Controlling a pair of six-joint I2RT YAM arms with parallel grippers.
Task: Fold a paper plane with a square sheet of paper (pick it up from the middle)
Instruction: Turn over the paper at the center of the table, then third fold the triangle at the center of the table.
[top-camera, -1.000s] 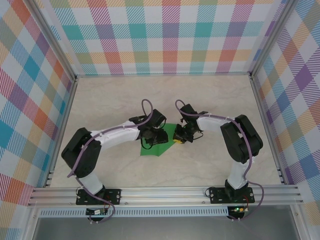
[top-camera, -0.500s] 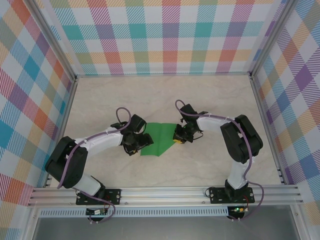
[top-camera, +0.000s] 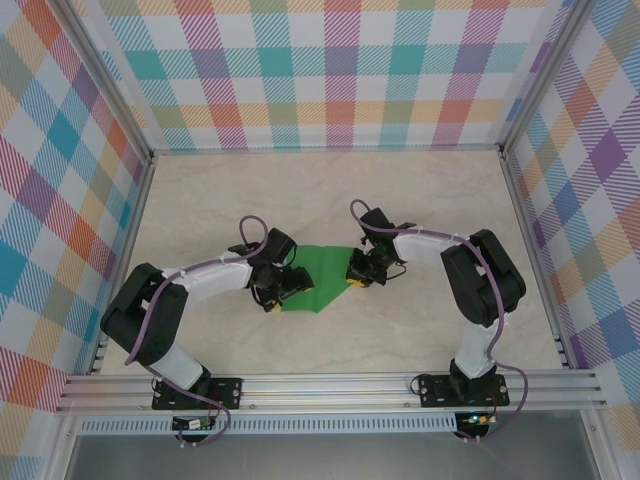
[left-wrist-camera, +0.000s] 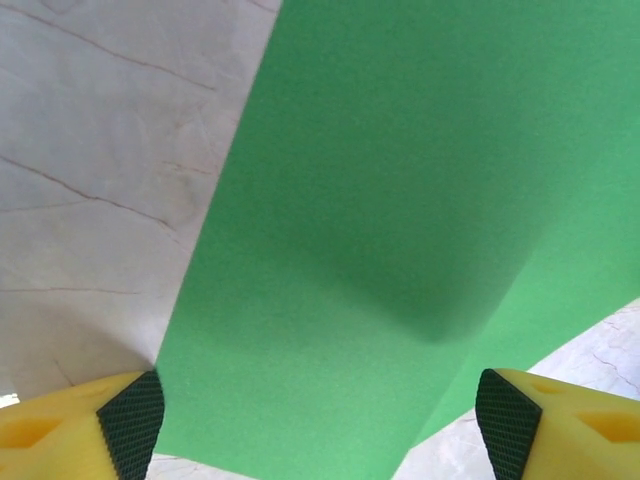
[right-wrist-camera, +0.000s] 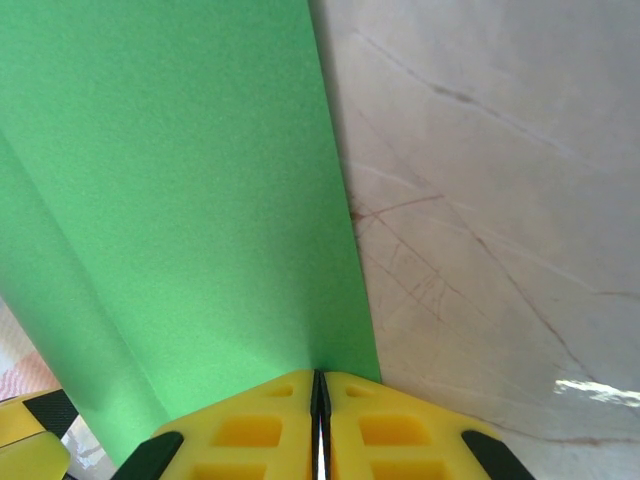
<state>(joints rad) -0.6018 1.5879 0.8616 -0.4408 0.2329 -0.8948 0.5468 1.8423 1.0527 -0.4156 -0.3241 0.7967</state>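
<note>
Pinches the folded green sheet of paper's right edge with the clamped right gripper. Straddles its left part with the wide-open left gripper.

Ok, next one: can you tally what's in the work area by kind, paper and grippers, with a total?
green sheet of paper: 1
grippers: 2 (left gripper, right gripper)
Total: 3

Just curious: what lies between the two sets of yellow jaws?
The green square sheet of paper lies there on the table, seen in the top view.
</note>
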